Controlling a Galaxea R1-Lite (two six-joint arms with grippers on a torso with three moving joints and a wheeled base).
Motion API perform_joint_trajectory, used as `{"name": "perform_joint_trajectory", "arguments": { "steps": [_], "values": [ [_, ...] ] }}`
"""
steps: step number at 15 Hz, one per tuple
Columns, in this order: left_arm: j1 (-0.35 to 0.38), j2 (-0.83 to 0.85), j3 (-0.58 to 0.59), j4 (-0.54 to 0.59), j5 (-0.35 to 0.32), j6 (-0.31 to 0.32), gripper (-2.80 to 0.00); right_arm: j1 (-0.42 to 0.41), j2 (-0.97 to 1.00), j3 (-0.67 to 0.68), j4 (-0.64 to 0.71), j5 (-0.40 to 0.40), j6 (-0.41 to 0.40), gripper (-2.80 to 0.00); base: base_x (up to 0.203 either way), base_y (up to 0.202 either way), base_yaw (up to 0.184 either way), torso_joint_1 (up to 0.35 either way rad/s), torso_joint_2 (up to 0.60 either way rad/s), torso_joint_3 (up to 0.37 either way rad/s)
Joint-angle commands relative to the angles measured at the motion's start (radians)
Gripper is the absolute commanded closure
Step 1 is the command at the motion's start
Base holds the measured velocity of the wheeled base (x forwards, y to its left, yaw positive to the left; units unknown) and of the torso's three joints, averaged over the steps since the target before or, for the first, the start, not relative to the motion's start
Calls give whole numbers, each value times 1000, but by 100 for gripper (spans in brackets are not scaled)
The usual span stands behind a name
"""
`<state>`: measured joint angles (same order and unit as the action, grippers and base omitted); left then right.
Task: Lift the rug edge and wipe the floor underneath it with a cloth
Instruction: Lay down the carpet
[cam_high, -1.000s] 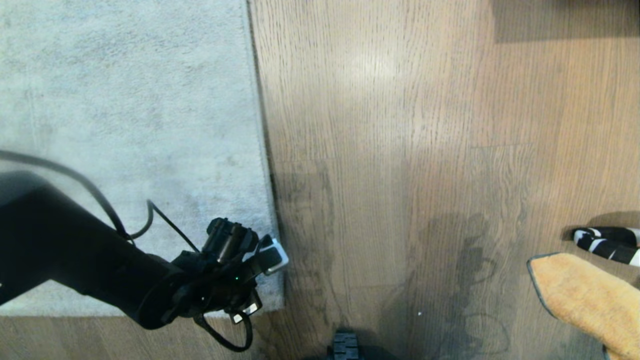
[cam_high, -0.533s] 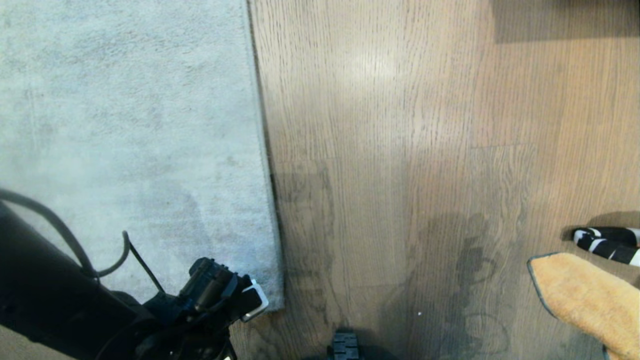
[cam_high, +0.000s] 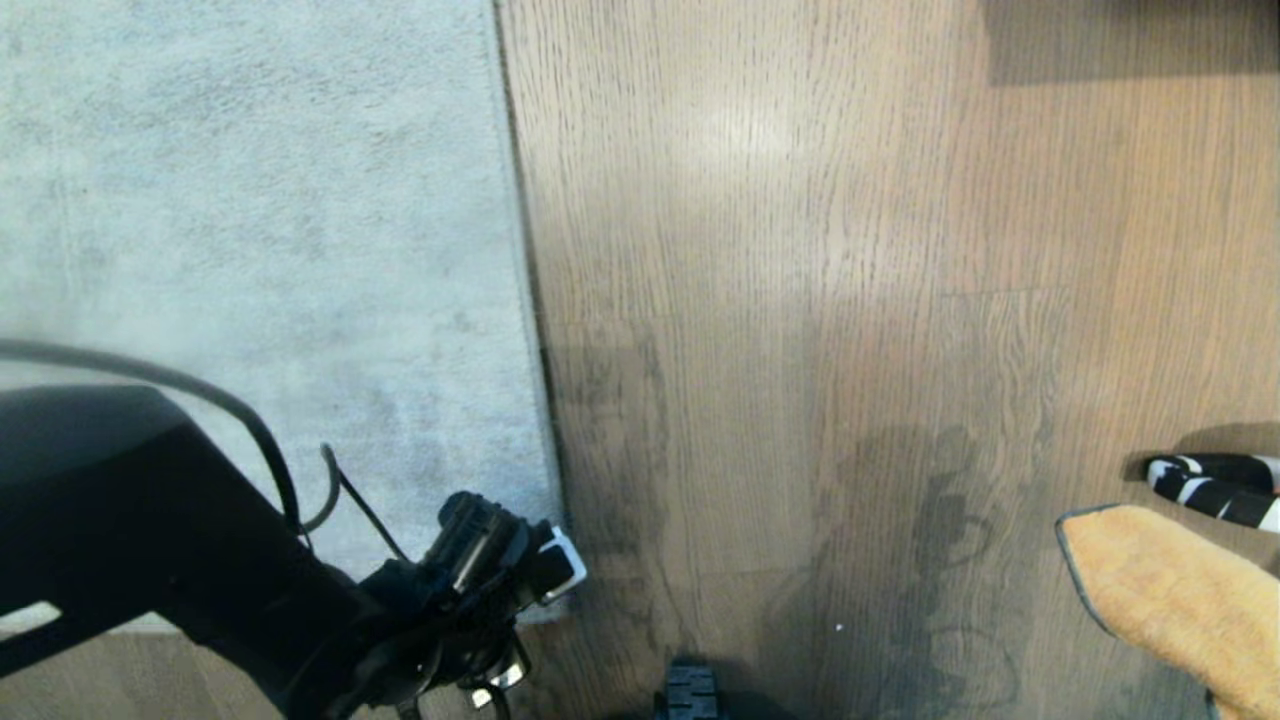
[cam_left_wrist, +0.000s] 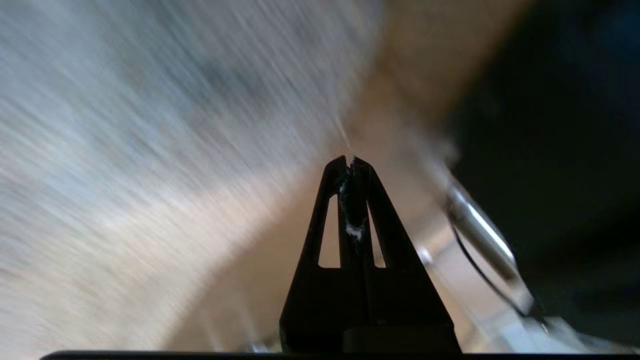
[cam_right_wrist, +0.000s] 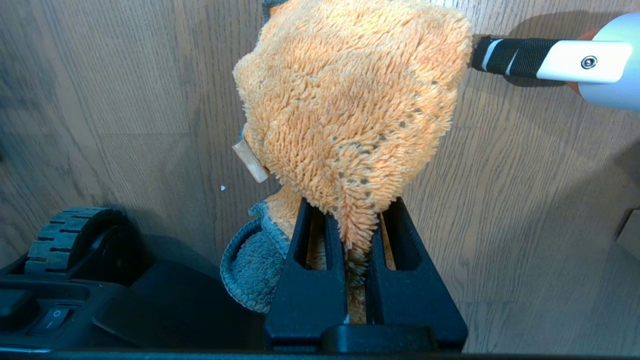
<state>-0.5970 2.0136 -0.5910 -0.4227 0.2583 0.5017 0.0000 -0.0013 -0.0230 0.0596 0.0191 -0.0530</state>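
The pale grey rug (cam_high: 260, 260) lies flat, and its rug edge (cam_high: 530, 330) runs down to a near corner (cam_high: 560, 600). My left gripper (cam_high: 490, 672) hangs over that corner, low in the head view. In the left wrist view its fingers (cam_left_wrist: 350, 162) are shut with only a wisp of lint between them. The blurred rug (cam_left_wrist: 150, 125) shows beyond them. The orange cloth (cam_right_wrist: 350, 100) is pinched in my right gripper (cam_right_wrist: 355, 220), which is shut on it above the floor (cam_right_wrist: 525, 200). In the head view the cloth (cam_high: 1180, 600) shows at the lower right over the wood floor (cam_high: 800, 300).
A black-and-white striped handle (cam_high: 1215, 485) lies on the floor just beyond the cloth. The right wrist view shows it as the grip of a white tool (cam_right_wrist: 575, 62). My base's wheel (cam_high: 690, 695) sits at the bottom middle, also visible as a ribbed wheel (cam_right_wrist: 65, 240).
The left arm dipped back towards the lower left, then swung forward and right again to the rug's near corner. The rug stays flat. The cloth and right gripper have not moved.
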Motion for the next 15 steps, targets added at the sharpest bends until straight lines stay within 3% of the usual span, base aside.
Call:
{"name": "perform_joint_trajectory", "arguments": {
  "steps": [1,9,15],
  "values": [
    [4,28,-58,-25,29,16,0,0,1,0,0,1,-1,0,0,0,0,0,0,0],
    [28,-66,-61,-17,32,-2,0,0,1,0,0,1,-1,0,0,0,0,0,0,0],
    [42,-403,17,-12,32,-153,0,0,1,0,0,1,-1,0,0,0,0,0,0,0]
  ]
}}
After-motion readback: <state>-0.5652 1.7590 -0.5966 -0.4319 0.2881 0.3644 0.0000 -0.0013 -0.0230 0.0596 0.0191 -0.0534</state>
